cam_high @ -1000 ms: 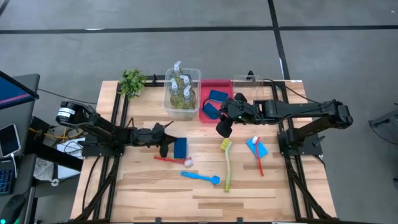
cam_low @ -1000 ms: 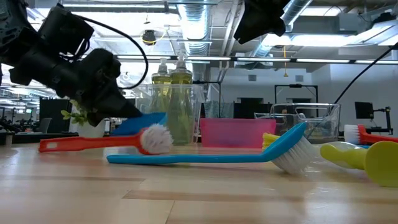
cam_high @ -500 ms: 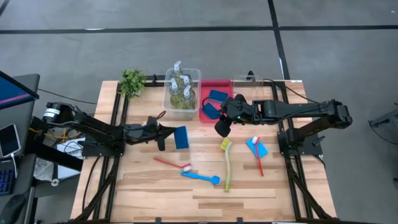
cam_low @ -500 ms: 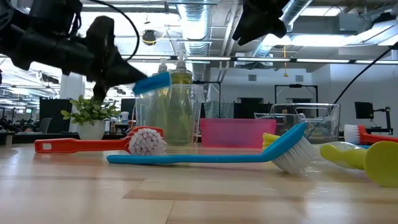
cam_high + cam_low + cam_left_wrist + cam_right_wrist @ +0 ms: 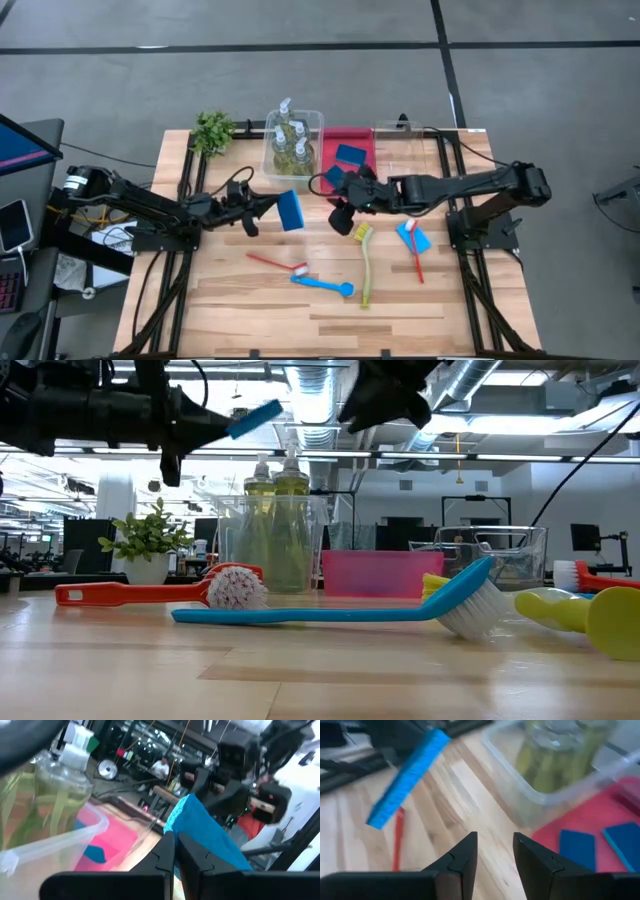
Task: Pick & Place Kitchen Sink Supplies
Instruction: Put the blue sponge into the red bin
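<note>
The left hand [image 5: 268,208] is up off the tabletop [image 5: 240,310], its fingers pinched shut on a flat blue sponge [image 5: 290,211] that it carries in the air, tilted, just in front of the clear tub [image 5: 314,122] where the four soap bottles [image 5: 290,145] stand. From table height that sponge [image 5: 254,418] shows well above the bottles [image 5: 277,480] and above the brushes lying below. The right hand [image 5: 342,218] hangs over the middle of the tabletop near the front edge of the red tray [image 5: 362,134], its two fingers [image 5: 465,860] parted with nothing between them; from its wrist the carried sponge [image 5: 407,776] is seen slanting above the wood beside the tub [image 5: 520,790]. Two blue sponges [image 5: 349,155] lie in the red tray, and another sponge [image 5: 420,241] lies flat on the tabletop to the right with a red-handled brush [image 5: 415,250] across it. A yellow-green brush [image 5: 364,262] lies lengthwise near the middle, a blue brush [image 5: 322,286] lies close to the front, and a second red brush [image 5: 278,262] lies just behind it, its head close to the blue brush's handle end. A small green plant [image 5: 213,130] sits at the far left corner, and another clear tub [image 5: 406,131] stands just right of the tray.
</note>
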{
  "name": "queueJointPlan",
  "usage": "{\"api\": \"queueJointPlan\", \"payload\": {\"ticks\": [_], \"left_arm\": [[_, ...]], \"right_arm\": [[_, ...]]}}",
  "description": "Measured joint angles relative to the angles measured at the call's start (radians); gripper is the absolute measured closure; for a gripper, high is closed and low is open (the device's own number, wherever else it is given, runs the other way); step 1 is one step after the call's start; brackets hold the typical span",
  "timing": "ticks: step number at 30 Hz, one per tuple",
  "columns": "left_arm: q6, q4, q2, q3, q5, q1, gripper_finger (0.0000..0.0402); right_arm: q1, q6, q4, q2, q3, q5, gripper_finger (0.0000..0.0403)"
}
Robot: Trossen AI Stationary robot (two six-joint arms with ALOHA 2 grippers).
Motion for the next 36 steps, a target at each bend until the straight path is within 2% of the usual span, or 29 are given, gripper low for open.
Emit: {"api": "queueJointPlan", "payload": {"ticks": [6,14,22,28,31,36], "left_arm": [[0.0,0.022,0.0,0.0,0.007,0.0,0.0392],[0.0,0.021,0.0,0.0,0.007,0.0,0.0391],[0.015,0.021,0.0,0.0,0.007,0.0,0.0389],[0.024,0.02,0.0,0.0,0.008,0.0,0.039],[0.027,0.019,0.0,0.0,0.027,0.0,0.0388],[0.027,0.018,0.0,0.0,0.027,0.0,0.0389]], "right_arm": [[0.029,0.009,0.154,0.01,0.0,-0.001,0.0284],[0.043,0.103,0.196,0.016,0.0,-0.01,0.0277],[0.053,0.155,0.276,0.09,0.0,-0.033,0.0213],[0.049,0.181,0.391,0.152,0.0,-0.097,0.0162],[0.044,0.183,0.43,0.157,0.0,-0.133,0.015],[0.037,0.183,0.437,0.155,0.001,-0.133,0.0148]]}}
